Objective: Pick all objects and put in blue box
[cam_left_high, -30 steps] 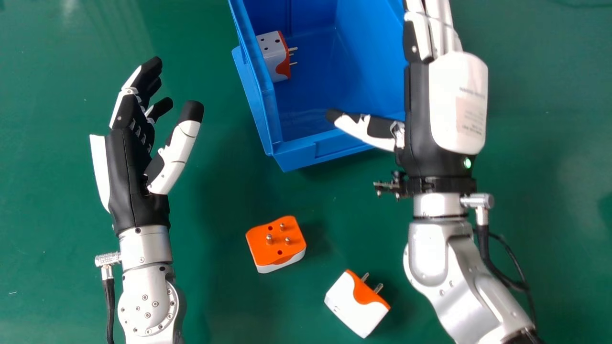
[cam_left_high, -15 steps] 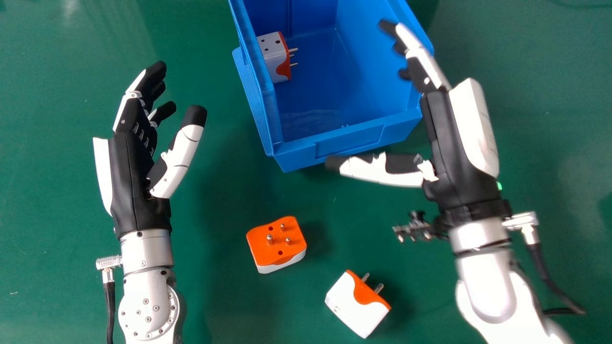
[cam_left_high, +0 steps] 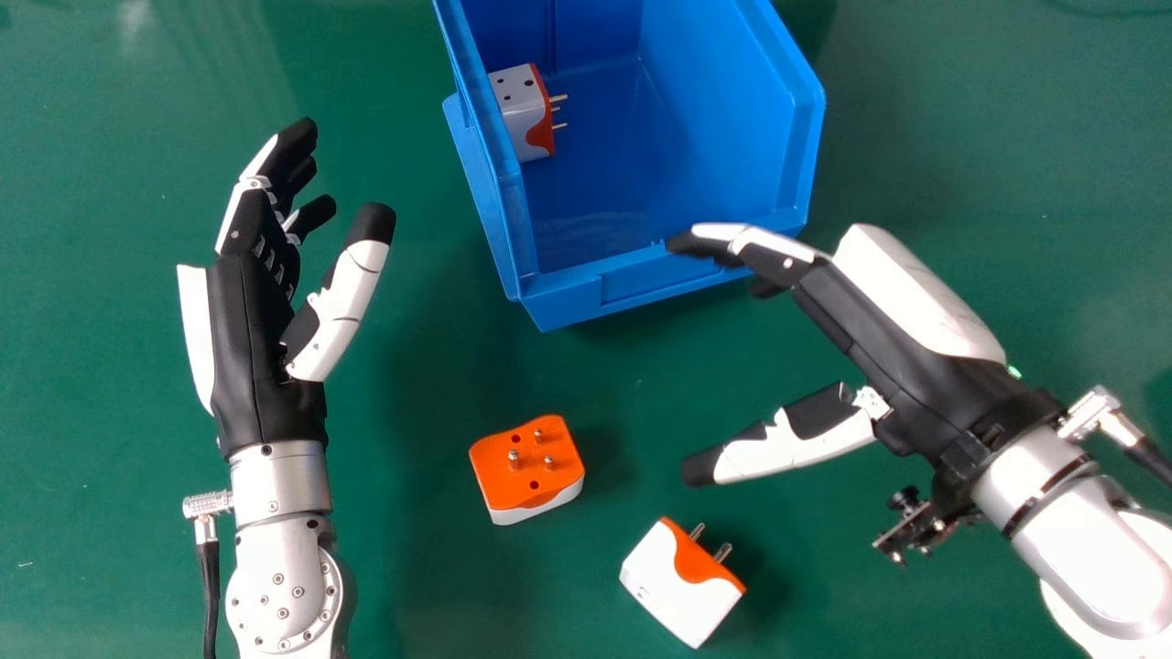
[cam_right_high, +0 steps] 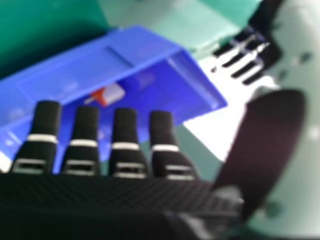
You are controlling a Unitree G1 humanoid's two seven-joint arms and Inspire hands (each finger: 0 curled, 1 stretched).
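Observation:
In the head view my right hand (cam_left_high: 902, 366) is open, its fingers over the front right edge of the blue box (cam_left_high: 659, 279) and its thumb above the table. My left hand (cam_left_high: 256, 320) is open and empty at the left. An orange-faced adapter (cam_left_high: 526, 467) lies pins up between the hands, in front of the box. Nearer the robot, a white and orange adapter (cam_left_high: 682, 581) rests on its side. Another adapter (cam_left_high: 524, 110) sits inside the box against its left wall. In the right hand view, beyond my right hand's fingers (cam_right_high: 123, 135), are the blue box (cam_right_high: 75, 75) and the adapter (cam_right_high: 107, 94) within it.
The green table (cam_left_high: 421, 567) lies under everything. The left forearm (cam_left_high: 279, 549) comes in along the left side, and the right forearm (cam_left_high: 1090, 540) from the lower right with a small camera bracket (cam_left_high: 920, 526) at its wrist.
My right hand has swung back from over the box's right side toward the robot and to the right, tilting leftward. The left hand shifted only slightly. The adapters lie as before.

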